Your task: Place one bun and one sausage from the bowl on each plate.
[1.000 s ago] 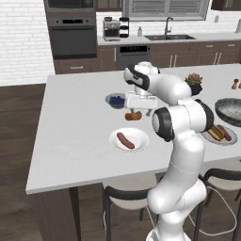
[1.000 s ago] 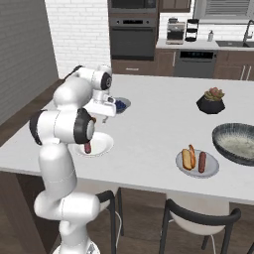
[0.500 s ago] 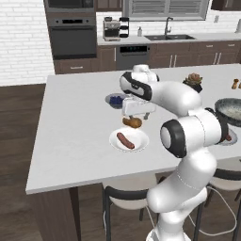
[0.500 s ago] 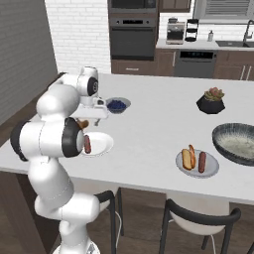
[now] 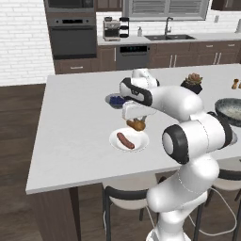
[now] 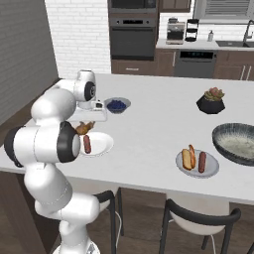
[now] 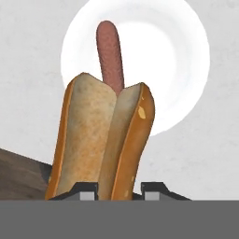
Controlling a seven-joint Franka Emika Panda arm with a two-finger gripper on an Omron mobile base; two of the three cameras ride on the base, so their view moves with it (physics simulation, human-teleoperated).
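Observation:
My gripper (image 5: 136,122) is shut on a golden-brown split bun (image 5: 137,125), just above the far rim of the near white plate (image 5: 141,141). A reddish sausage (image 5: 124,140) lies on that plate. In the hand view the bun (image 7: 102,140) stands between my fingertips (image 7: 86,190), with the sausage (image 7: 110,51) and plate (image 7: 186,56) beyond it. A second plate (image 6: 213,168) carries a bun (image 6: 187,158) and a sausage (image 6: 202,161). The wide dark bowl (image 6: 238,143) sits at the counter's right end.
A small bowl of blueberries (image 6: 117,104) stands just behind the gripper. A black plant pot (image 6: 211,101) is at the back right. The counter's front edge runs close to the near plate, with stools below it.
The hand has dropped toward the near plate, and its jaws have stayed shut on the bun. The arm's elbow has swung outward.

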